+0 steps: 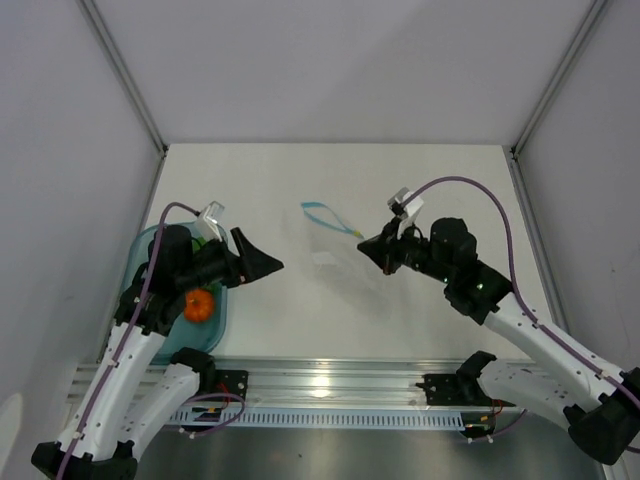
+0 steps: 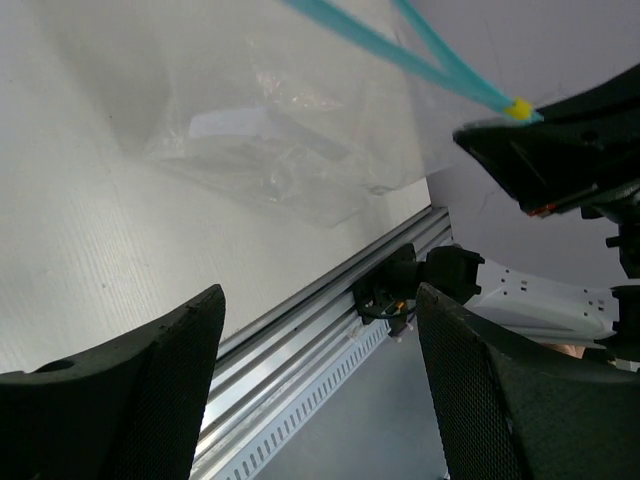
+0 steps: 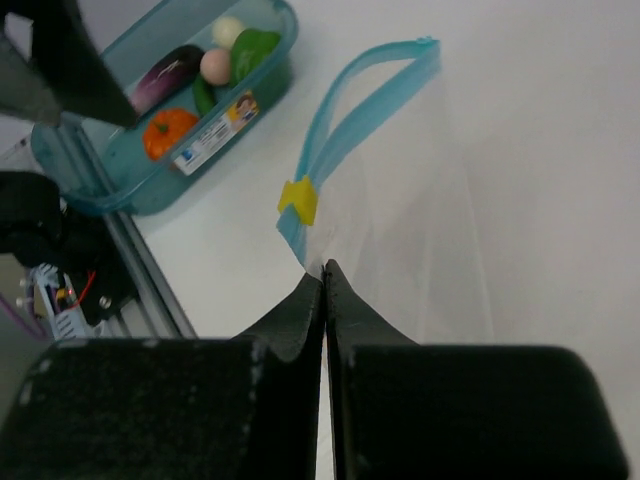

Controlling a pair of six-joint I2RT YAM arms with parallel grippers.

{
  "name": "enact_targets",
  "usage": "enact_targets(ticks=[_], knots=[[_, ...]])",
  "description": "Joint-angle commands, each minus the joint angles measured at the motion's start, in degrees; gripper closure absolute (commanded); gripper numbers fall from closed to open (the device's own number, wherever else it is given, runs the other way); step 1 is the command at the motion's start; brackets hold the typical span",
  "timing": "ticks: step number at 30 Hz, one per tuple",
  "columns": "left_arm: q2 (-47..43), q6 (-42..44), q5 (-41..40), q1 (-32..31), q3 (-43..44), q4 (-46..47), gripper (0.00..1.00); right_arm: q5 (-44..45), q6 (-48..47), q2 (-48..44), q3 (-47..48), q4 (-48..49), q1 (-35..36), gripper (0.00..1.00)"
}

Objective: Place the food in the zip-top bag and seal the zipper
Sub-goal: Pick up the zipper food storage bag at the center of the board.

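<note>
2 grippers in play: right gripper [image 3: 324, 285] pressed together, looks like it's pinching the zip-top bag [image 3: 420, 200] just under the zipper [image 3: 345, 135], at the bag's 3 o'clock. Left gripper [image 2: 320, 300] spread wide, holding nothing. Food [image 3: 166, 133] sits in the teal tray [image 1: 200, 338] at the table's 8 o'clock.

Right gripper [image 1: 366, 241] — apparently pinching zip-top bag [image 1: 326, 246] corner.
</note>
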Motion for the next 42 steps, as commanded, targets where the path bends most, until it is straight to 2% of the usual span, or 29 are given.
enact_targets(ticks=[1,3,9,11,13,23,27,30,42], knots=[[0.8,-1.2,2.8,0.2,2.1,0.7,0.21,6.2,-4.6,-1.5,1.7,-2.9,6.6,1.00],[0.5,-2.5,2.4,0.1,1.9,0.5,0.20,9.4,-4.8,-1.7,0.9,-3.5,12.6,1.00],[-1.8,-8.4,0.1,0.0,-1.7,-1.3,0.18,28.5,-5.7,-2.2,-1.0,-2.5,29.8,1.00],[-2.8,-10.4,-0.3,-0.1,-2.8,-1.7,0.18,35.0,-5.5,-2.2,-1.2,-1.9,32.8,1.00],[-4.4,-11.0,0.0,-0.1,-3.9,-1.8,0.18,37.9,-5.2,-1.9,-1.6,-1.2,35.6,1.00],[-11.4,-14.2,0.3,-0.4,-8.6,-5.5,0.22,46.2,-2.7,-1.4,-3.6,2.2,39.5,1.00],[-13.2,-19.7,0.4,-0.4,-16.5,-2.5,0.24,49.0,-3.5,-1.0,-4.2,3.6,42.3,1.00],[-12.0,-22.7,1.3,-0.4,-19.1,1.6,0.23,50.2,-3.2,-0.1,-4.6,4.0,43.9,1.00],[-12.6,-25.3,2.1,-0.4,-21.1,6.6,0.23,53.7,-1.7,1.2,-6.0,4.1,48.1,1.00]])
